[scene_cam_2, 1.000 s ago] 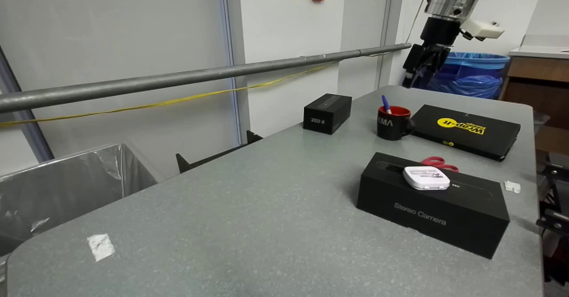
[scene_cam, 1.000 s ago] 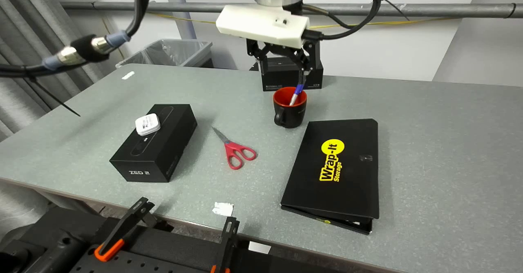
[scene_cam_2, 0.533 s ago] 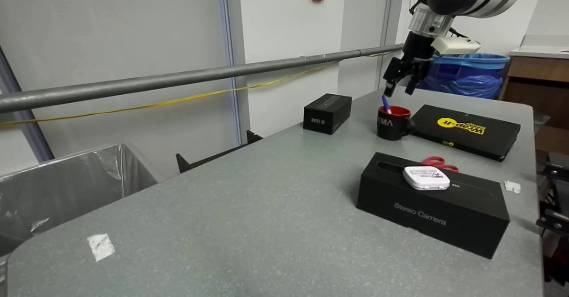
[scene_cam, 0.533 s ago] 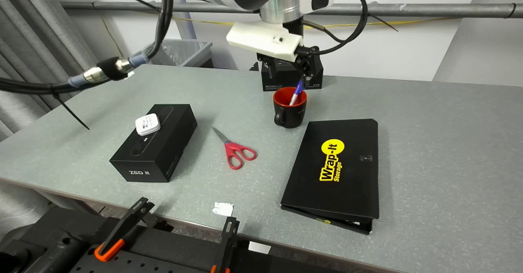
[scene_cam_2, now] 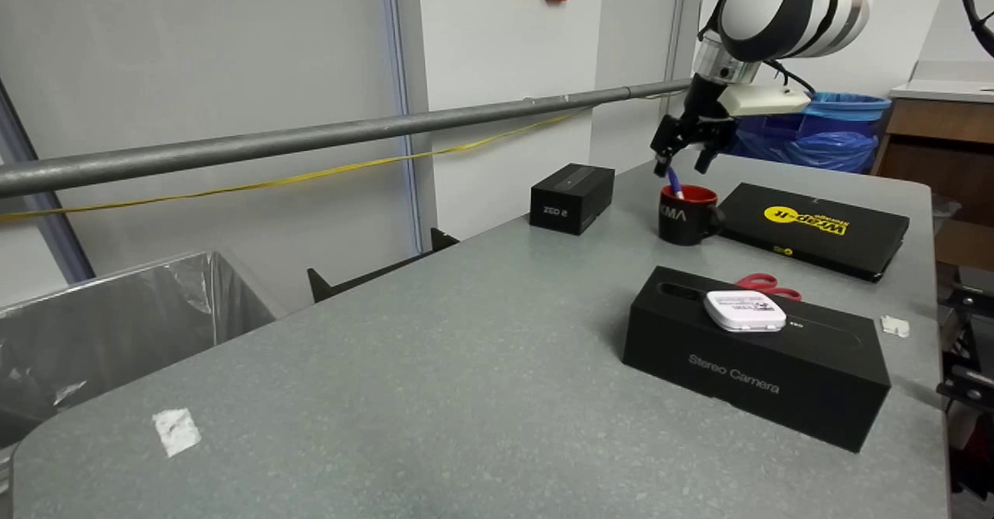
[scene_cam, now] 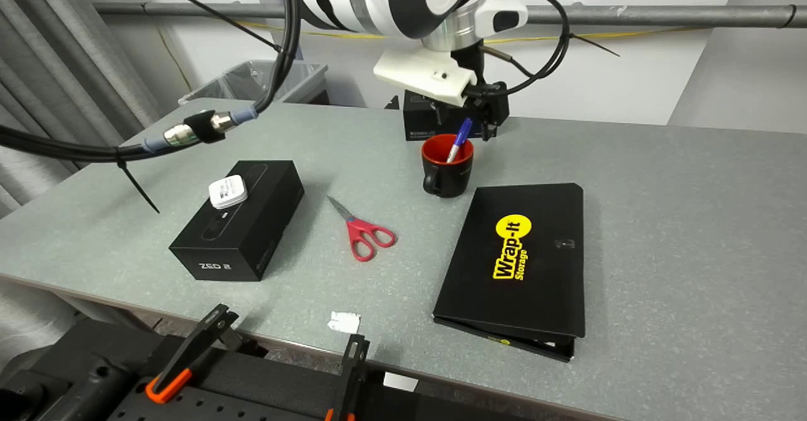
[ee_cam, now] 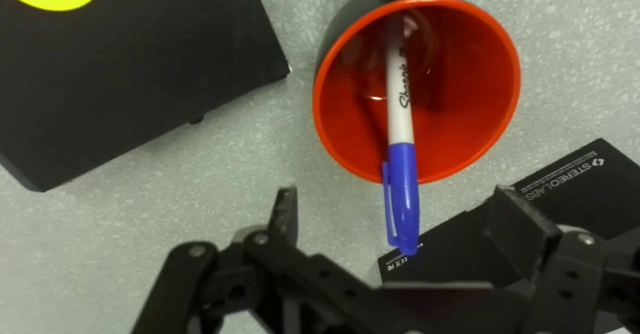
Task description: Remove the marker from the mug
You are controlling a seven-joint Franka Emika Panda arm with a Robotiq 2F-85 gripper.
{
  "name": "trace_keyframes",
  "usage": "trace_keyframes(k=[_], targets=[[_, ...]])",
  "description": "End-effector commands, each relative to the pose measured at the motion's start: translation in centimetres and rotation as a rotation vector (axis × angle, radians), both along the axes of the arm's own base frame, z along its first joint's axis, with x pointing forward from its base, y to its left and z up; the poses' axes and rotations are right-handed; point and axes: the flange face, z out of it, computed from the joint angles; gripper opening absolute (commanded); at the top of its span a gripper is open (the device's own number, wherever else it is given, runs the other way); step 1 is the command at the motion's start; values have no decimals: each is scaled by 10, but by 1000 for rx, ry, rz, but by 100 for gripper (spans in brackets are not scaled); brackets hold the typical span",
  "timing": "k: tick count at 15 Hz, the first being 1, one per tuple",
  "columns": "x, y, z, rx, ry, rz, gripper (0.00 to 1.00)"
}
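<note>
Wrist view, two parted fingers (ee_cam: 522, 230), one marker (ee_cam: 401, 136) in one mug (ee_cam: 467, 104)

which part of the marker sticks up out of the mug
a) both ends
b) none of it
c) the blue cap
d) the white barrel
c, since in the wrist view the blue cap of the marker juts out past the mug while the white barrel runs down inside.

wrist view | mug (ee_cam: 467, 91): handle cropped, top edge | folder (ee_cam: 140, 74): cropped, left edge | fingers (ee_cam: 520, 229): blurred
</note>
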Motion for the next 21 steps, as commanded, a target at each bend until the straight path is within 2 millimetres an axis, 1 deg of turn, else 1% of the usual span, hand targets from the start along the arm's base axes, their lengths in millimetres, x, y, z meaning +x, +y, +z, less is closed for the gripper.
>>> trace_keyframes(k=[1, 2, 3, 4, 5, 7, 8, 12, 13, 14, 15, 17, 19, 21], targets=[[12, -8, -4, -30, -33, -46, 99], [13, -9, -4, -26, -35, -56, 75], [13, -9, -5, -26, -35, -59, 73], [14, -9, -5, -25, -35, -64, 67], [15, -9, -6, -23, -31, -68, 57], [16, -10, -7, -21, -25, -79, 42], [16, -10, -7, -20, -25, -83, 34], [17, -10, -8, -16, -22, -90, 5], [17, -10, -8, -15, -20, -91, 0], [18, -9, -7, -13, -23, -93, 0], [17, -9, -6, -13, -24, -93, 4], [12, -9, 2, -9, -37, -90, 4], [2, -9, 18, 4, -48, -74, 4], [-11, -10, 40, 1, -64, -61, 4]])
